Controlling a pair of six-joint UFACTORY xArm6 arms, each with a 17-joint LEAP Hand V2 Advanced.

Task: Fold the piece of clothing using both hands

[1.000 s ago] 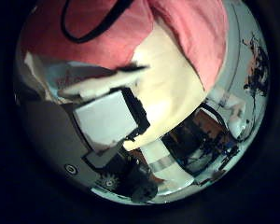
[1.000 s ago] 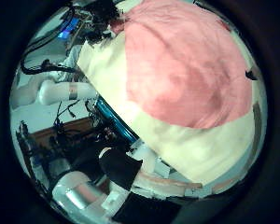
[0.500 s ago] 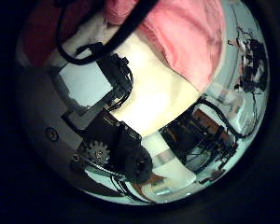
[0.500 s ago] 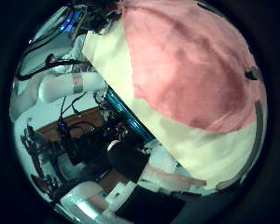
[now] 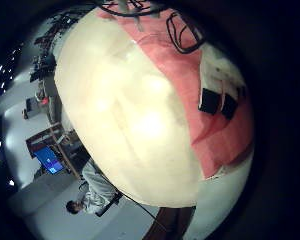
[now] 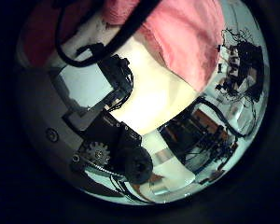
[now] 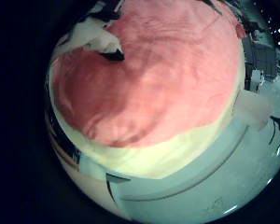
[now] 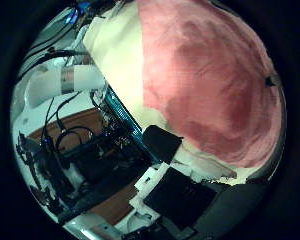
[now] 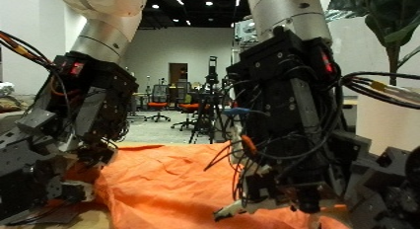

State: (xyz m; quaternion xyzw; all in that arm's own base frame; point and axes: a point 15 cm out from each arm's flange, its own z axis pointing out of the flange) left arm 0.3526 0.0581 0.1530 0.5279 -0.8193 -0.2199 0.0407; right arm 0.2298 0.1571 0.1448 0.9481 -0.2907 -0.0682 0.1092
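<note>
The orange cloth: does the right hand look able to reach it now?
Probably yes. The right hand hangs just over the orange cloth on the table, nothing lies between, and the cloth fills its palm views.

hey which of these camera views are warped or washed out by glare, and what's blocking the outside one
All four palm views are bent into fisheye circles with black surrounds. In the left little finger side palm view, glare bleaches the table beside the orange cloth. In the outside view, the left hand and right hand stand close to the camera over the cloth, hiding much of it; the room behind is evenly lit.
</note>
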